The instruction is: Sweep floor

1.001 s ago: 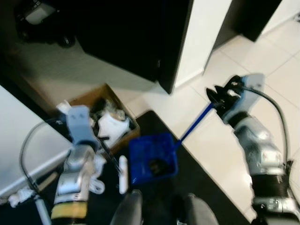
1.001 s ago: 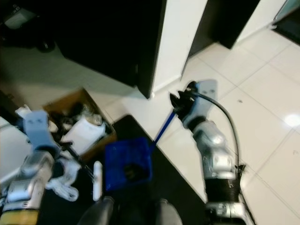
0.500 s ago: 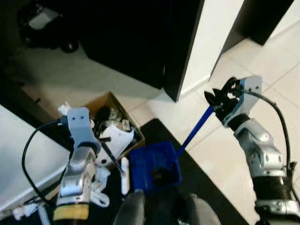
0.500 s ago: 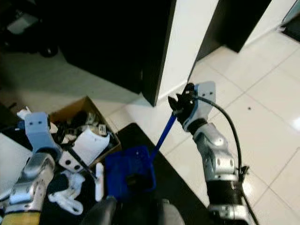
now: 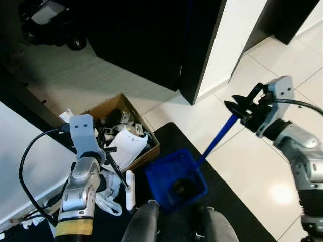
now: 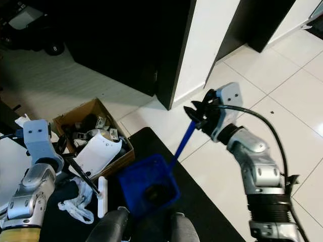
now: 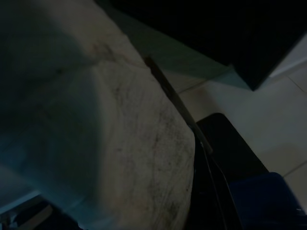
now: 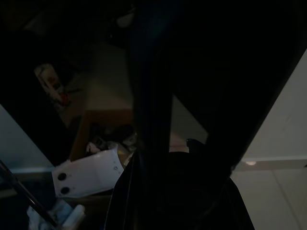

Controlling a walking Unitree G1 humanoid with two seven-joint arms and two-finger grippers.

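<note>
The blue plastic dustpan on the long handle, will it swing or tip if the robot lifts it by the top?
Probably light: the blue plastic dustpan looks thin-walled. Held only at the top of its long handle by the right claw, it may swing. The dark debris inside could spill if it tilts.

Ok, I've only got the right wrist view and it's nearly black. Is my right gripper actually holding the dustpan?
Observer: Yes, the right gripper is shut on the top of the blue handle.
Operator: Where's the pan itself?
Observer: The blue dustpan sits low over the black mat, something dark inside it.
Operator: And the left side?
Observer: The left gripper is beside the cardboard box of junk, holding a thin dark rod.
</note>
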